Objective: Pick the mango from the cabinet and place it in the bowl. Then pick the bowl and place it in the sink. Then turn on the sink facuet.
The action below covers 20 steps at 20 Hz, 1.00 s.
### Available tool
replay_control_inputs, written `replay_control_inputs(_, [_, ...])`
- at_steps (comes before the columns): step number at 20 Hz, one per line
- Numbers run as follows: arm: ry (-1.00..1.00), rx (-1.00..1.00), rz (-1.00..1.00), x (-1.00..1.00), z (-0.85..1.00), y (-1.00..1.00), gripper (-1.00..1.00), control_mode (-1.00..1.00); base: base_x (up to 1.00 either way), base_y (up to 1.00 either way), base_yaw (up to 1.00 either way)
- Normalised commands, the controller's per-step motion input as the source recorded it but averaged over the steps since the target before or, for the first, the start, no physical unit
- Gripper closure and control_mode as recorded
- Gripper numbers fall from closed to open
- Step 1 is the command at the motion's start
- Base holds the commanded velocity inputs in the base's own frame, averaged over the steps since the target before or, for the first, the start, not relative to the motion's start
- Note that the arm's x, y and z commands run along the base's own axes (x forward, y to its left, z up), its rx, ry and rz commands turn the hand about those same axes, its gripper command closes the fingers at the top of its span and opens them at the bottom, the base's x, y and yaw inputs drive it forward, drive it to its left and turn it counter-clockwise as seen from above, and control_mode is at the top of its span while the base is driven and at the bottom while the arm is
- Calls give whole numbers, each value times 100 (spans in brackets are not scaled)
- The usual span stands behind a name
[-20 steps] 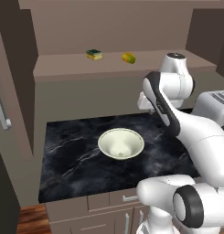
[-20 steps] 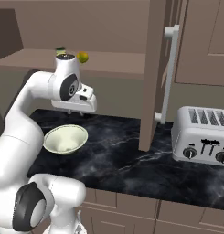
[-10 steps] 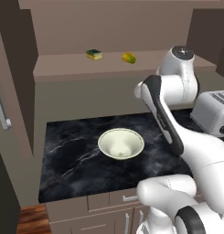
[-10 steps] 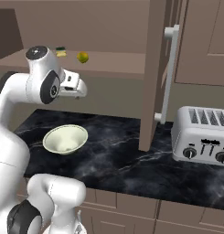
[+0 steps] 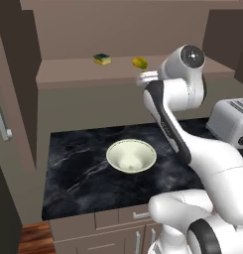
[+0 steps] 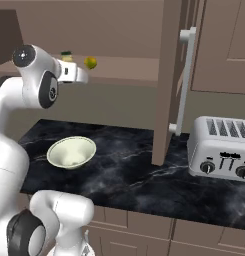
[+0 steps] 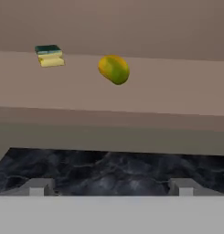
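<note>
Mango (image 7: 114, 69), principal item: lies on the cabinet (image 5: 68, 77) shelf, set back from its front lip, not yet grasped. All places below are given relative to that shelf.

Cabinet: large taupe wall unit, its wide flat shelf above the black marble counter (image 5: 78, 168); open door (image 6: 169, 80) with handle at the shelf's right.

Arm: white, raised to shelf level. Gripper (image 7: 111, 187) faces the shelf front, short of it; its two grey tips sit wide apart with nothing between them.

Toaster (image 6: 220, 148): silver, below the shelf and off to its right, on the counter.

Bowl (image 5: 131, 156): cream-white, upright, below the shelf on the counter, roughly under the mango.

Sponge (image 7: 50, 55): green-and-yellow block on the shelf, left of the mango and apart from it.

Mango: small oval, yellow-orange tinged green, lying tilted on the shelf.

Hazards, as judged:
- A round fruit on a flat board may roll back or sideways if one fingertip touches first, so the reach wants to be centred.
- Coming in low, the fingers could strike the shelf's front lip.
- Drifting left could nudge the sponge.

Change from the earlier frames: the wrist has risen from just above the bowl to shelf height and turned towards the mango. Bowl, sponge and mango lie as they did.
</note>
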Motion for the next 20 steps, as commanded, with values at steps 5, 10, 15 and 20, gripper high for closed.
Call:
replay_control_inputs(5, [-13, 0, 0, 42, 45, 3, -100, -100, 0, 0, 0])
replay_control_inputs(10, [0, 0, 0, 56, 14, -1, -100, -100, 0, 0, 0])
replay_control_inputs(15, [0, 0, 0, 57, -1, 0, -100, -100, 0, 0, 0])
replay_control_inputs(20, [0, 0, 0, 66, -9, 0, -100, -100, 0, 0, 0])
